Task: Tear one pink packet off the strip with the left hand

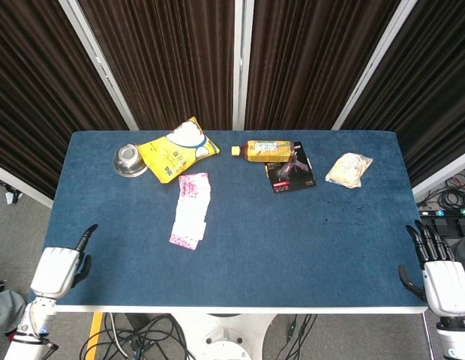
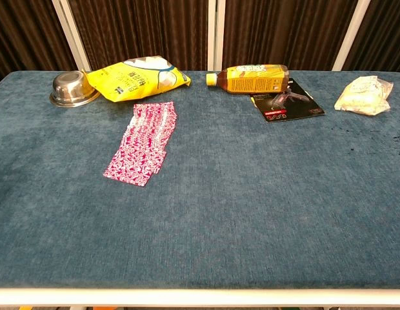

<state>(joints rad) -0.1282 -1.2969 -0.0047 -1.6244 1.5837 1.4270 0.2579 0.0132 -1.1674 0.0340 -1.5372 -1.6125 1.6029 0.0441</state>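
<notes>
Pink packet strip [image 1: 191, 210] untouched; left robot hand [image 1: 58, 270] empty, partly closed at table edge [image 1: 217, 307].

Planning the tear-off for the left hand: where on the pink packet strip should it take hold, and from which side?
Probably the near end packet of the pink packet strip, from above and from the left hand's side. The strip lies flat, running away from the robot, with its near end free and its far end by the yellow bag.

On the bench [image 1: 240, 247]: one strip of pink packets [image 1: 191, 209], one metal bowl [image 1: 129, 160], one yellow snack bag [image 1: 176, 151], one bottle [image 1: 268, 151] lying down, one black booklet [image 1: 294, 176], one pale wrapped packet [image 1: 349, 169]. Two robot hands: left robot hand [image 1: 61, 268], right robot hand [image 1: 440, 276].
</notes>
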